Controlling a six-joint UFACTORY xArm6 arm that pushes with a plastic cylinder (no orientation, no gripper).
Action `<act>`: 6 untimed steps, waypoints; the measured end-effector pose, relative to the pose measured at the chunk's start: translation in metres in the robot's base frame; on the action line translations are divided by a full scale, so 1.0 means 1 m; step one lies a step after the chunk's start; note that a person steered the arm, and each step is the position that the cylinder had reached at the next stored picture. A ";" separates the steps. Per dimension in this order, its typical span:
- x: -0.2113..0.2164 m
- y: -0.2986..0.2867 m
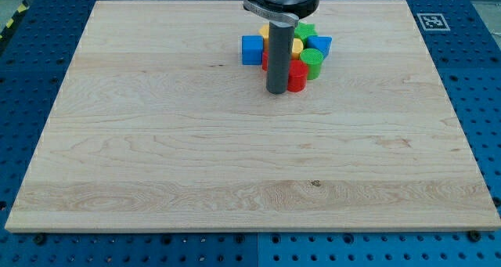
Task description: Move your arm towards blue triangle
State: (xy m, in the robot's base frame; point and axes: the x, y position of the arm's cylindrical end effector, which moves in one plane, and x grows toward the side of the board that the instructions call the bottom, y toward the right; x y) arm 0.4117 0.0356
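Observation:
The blue triangle (321, 45) lies at the right edge of a tight cluster of blocks near the view's top centre. My rod comes down from the top and its tip (277, 92) rests on the board at the cluster's bottom edge, left of and below the blue triangle. The tip stands right beside a red block (297, 76). A green cylinder (312, 63) sits between the red block and the blue triangle. A blue cube (251, 50) is at the cluster's left. The rod hides part of the cluster.
A yellow block (297, 46) and a green block (308, 31) sit in the cluster, partly hidden by the rod. The wooden board (235, 157) lies on a blue perforated table. A printed marker tag (432, 21) sits at the board's top right corner.

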 end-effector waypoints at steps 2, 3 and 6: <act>0.030 0.000; 0.062 0.000; 0.048 0.140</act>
